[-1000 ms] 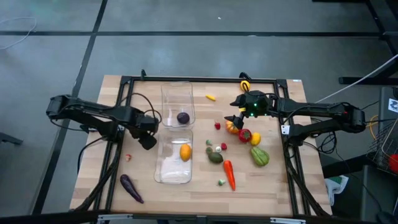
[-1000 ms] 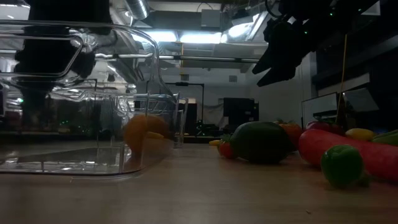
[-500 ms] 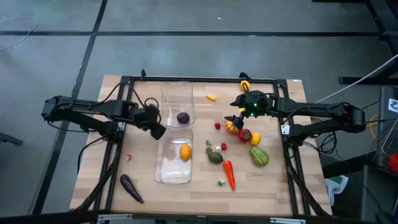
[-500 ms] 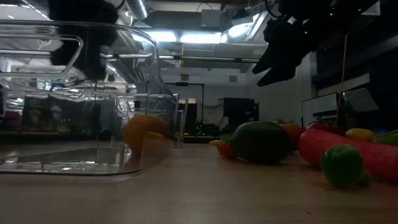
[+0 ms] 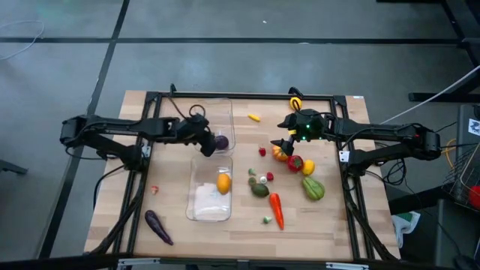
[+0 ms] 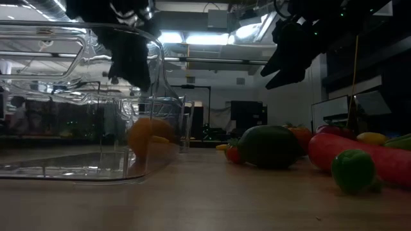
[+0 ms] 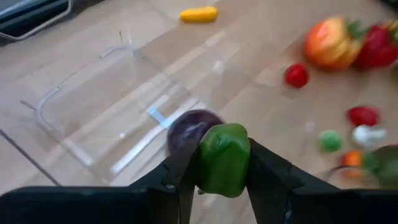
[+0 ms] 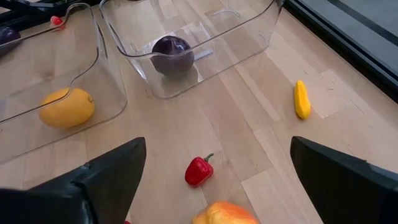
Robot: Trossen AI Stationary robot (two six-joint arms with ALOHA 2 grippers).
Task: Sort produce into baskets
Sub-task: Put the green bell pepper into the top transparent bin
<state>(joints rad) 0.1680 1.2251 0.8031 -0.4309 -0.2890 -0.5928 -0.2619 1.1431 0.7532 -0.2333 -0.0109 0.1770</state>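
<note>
My left gripper (image 5: 204, 144) is shut on a small green pepper (image 7: 224, 158) above the near end of the far clear bin (image 5: 214, 112). A round purple piece (image 5: 221, 141) lies on that bin's floor, just beyond the pepper in the left wrist view (image 7: 189, 127). The near clear bin (image 5: 201, 206) holds an orange-yellow fruit (image 5: 223, 183). My right gripper (image 5: 282, 143) is open and empty, held above the orange pepper (image 5: 279, 153) and the small red pepper (image 8: 199, 170). My left gripper pinches the green pepper by its two opposite sides (image 7: 205, 163) between its two fingers (image 7: 268, 177). The fingers point down at a slant from the table's left. The pepper is lifted clear, above the far bin's floor.
Loose produce lies right of the bins: a red pepper (image 5: 295, 162), a lemon (image 5: 308, 166), a green piece (image 5: 313, 187), an avocado (image 5: 259, 189), a carrot (image 5: 277, 210). A small yellow piece (image 5: 255, 117) lies far back. An aubergine (image 5: 157, 226) lies near left.
My left gripper has gone from the left of the bins toward the table's right and far edges, over the far bin's near end, above the purple piece. It stays shut on the green pepper, which is carried along clear of the table.
</note>
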